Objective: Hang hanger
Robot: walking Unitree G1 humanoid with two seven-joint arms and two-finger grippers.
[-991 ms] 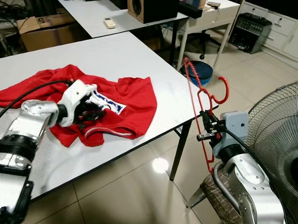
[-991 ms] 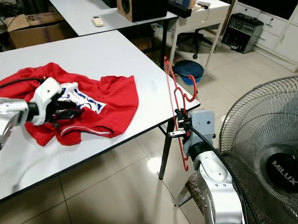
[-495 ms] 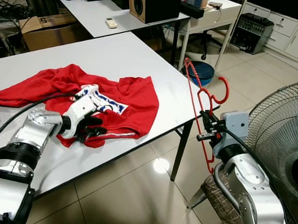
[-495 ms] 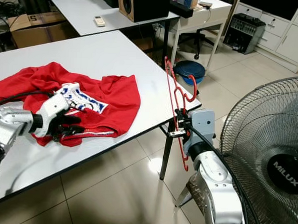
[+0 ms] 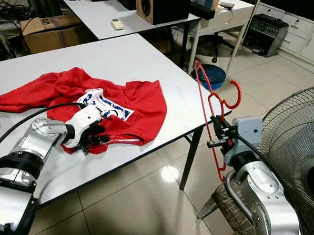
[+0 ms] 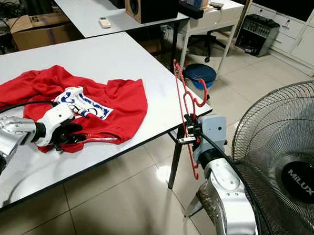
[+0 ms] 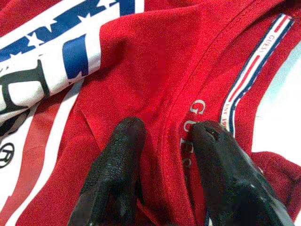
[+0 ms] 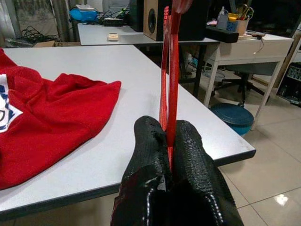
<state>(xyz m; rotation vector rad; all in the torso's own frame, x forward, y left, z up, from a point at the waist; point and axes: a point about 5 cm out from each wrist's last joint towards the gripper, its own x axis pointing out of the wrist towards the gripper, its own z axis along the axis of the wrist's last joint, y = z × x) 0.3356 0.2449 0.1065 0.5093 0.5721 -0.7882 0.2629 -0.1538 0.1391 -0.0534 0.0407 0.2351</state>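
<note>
A red shirt (image 5: 142, 103) with a white and blue print lies crumpled on the white table (image 5: 123, 55). My left gripper (image 5: 92, 138) is at the shirt's near edge by the striped collar band. In the left wrist view its fingertips (image 7: 129, 134) are open on either side of a raised fold of the red cloth. Off the table's right corner, my right gripper (image 5: 219, 136) is shut on a red wire hanger (image 5: 207, 107). It holds the hanger upright, hook (image 5: 233, 95) pointing right. The right wrist view shows the hanger's wires (image 8: 169, 70) rising from between the closed fingers.
A large standing fan (image 5: 297, 151) is close on the right, beside my right arm. Behind stands a second table with a speaker (image 5: 160, 4) and a remote (image 5: 115, 24). A cardboard box (image 5: 45, 30) sits at back left. A blue round object (image 5: 212, 74) lies on the tiled floor.
My left gripper has drawn back from the shirt's printed patch to its near edge, and the collar band now stretches out beside it. The right arm and hanger have stayed still.
</note>
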